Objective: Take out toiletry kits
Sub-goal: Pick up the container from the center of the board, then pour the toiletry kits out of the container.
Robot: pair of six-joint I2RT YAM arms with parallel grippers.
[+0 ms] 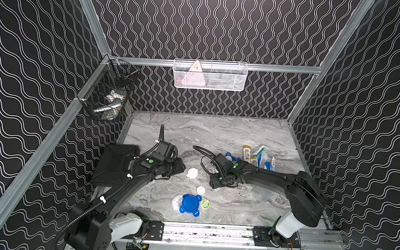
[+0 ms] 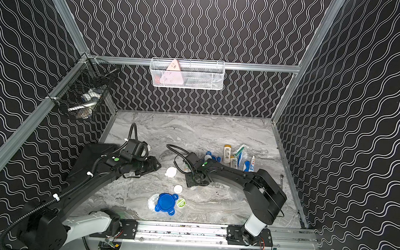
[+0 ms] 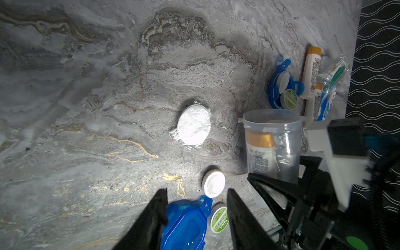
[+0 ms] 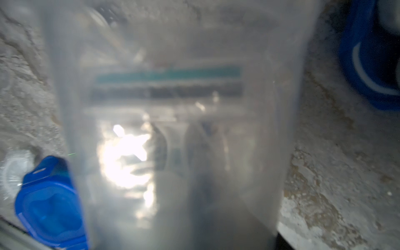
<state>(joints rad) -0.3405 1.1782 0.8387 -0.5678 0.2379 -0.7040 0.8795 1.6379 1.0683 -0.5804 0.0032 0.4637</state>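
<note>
Fingers [image 3: 151,218] of left gripper [image 3: 197,192] apart, empty, near blue lid [image 3: 184,225]. Right gripper [image 1: 212,175] holding open clear cup [image 3: 270,151].

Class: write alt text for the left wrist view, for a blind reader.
A clear cup holding an amber-capped bottle is held by the right claw over grey marble. A wrapped white disc lies nearby; a blue lid shows between the left claw's open fingers.

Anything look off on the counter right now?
Yes: kit contents lie loose. A blue lid lies on no cup near the front edge, a wrapped white disc mid-counter, a pile of bottles and toothbrushes at back right.
</note>
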